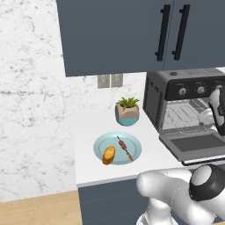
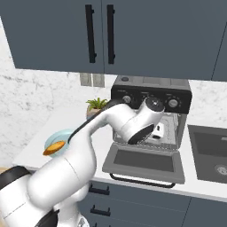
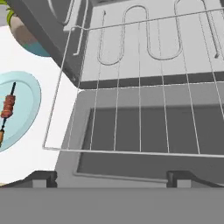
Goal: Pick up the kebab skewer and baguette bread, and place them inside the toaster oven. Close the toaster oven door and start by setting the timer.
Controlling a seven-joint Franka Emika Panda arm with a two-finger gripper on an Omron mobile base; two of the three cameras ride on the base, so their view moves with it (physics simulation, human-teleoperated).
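Note:
The kebab skewer and the golden baguette bread lie side by side on a pale blue plate, left of the toaster oven. The toaster oven door is dropped flat open. In the hand view the wire rack is drawn out over the door, with the skewer at the left edge. My gripper is open and holds nothing, hanging just above the door at the oven's mouth. From the right base view the baguette peeks out beside my arm.
A small potted plant stands behind the plate, close to the oven's left side. Dark wall cabinets hang overhead. A sink lies right of the oven. The counter's front edge runs just below the plate.

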